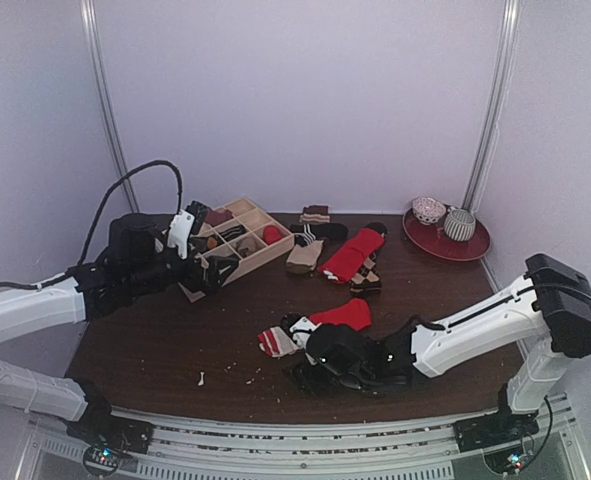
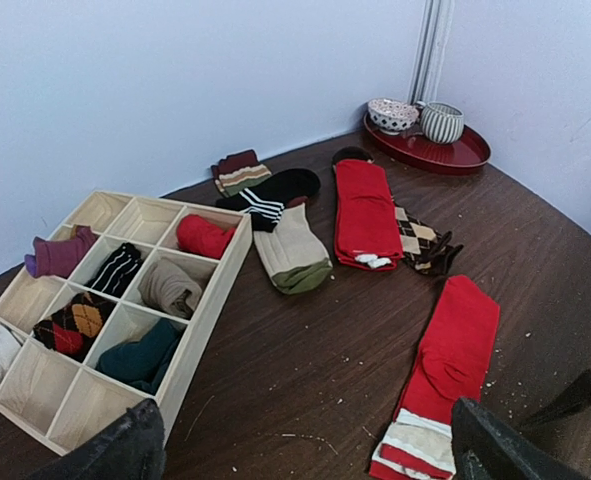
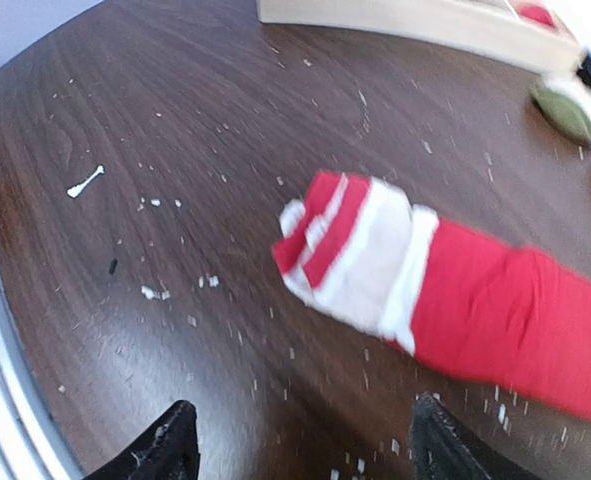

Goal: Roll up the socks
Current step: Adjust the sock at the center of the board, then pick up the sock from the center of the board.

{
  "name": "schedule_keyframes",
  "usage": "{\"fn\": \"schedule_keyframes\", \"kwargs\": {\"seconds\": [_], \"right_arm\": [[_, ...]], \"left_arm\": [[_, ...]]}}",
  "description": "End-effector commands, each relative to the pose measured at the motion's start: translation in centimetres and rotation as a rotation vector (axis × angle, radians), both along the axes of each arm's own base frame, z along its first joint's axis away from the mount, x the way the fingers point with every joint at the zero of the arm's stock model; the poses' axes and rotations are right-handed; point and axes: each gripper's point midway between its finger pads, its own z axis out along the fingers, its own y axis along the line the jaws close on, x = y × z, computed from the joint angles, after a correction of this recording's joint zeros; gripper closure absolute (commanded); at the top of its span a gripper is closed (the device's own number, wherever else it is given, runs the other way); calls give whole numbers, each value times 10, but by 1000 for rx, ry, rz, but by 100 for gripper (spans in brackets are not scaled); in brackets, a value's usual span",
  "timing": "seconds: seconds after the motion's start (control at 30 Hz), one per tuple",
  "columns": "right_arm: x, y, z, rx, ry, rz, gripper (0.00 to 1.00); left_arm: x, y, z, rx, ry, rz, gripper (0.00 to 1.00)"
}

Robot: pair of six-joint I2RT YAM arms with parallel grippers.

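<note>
Top view: the red sock (image 1: pixel 337 317) lies flat mid-table with its striped end toward the left arm. The right gripper (image 1: pixel 320 370) is low, just near of it. The cream sock (image 1: pixel 303 256) lies far off beside the box (image 1: pixel 237 245), across it from the left gripper (image 1: pixel 207 270). Left wrist view: jaws spread wide and empty. Right wrist view: jaws wide and empty, with the striped end just beyond the fingertips (image 3: pixel 165 450). Recommended: close squarely across the striped end's full width, then roll evenly toward the plain end.
</note>
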Motion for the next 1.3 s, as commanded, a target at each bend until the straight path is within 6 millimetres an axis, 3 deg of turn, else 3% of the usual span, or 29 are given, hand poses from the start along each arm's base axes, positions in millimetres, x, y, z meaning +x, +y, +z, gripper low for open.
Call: {"fn": "schedule_keyframes", "kwargs": {"seconds": [0.0,0.17,0.4,0.57,0.67,0.8,0.87,0.97,1.1,1.27], "right_arm": [[18,35,4,-91,-200,134,26],[27,56,-11,-108,-220,204,24],[45,53,-38,-133,-189,129,25],[55,43,-47,-134,-216,61,29],[56,42,-51,-143,-214,64,39],[57,36,-59,-161,-194,53,73],[55,29,-59,-144,-166,38,83],[45,16,-60,-74,-57,40,89],[13,1,-54,174,192,106,94],[-30,-24,-40,449,472,197,95]], "left_arm": [[10,7,-6,18,9,76,2],[9,7,-9,30,12,72,2],[8,6,-12,38,14,62,2],[8,3,-15,41,24,48,2],[9,2,-17,45,28,45,2],[9,0,-19,49,34,34,2],[9,-1,-20,51,32,30,2],[6,-5,-20,40,27,3,2],[-4,-17,-21,2,12,-89,2],[-37,-42,-27,-48,-33,-317,2]]}}
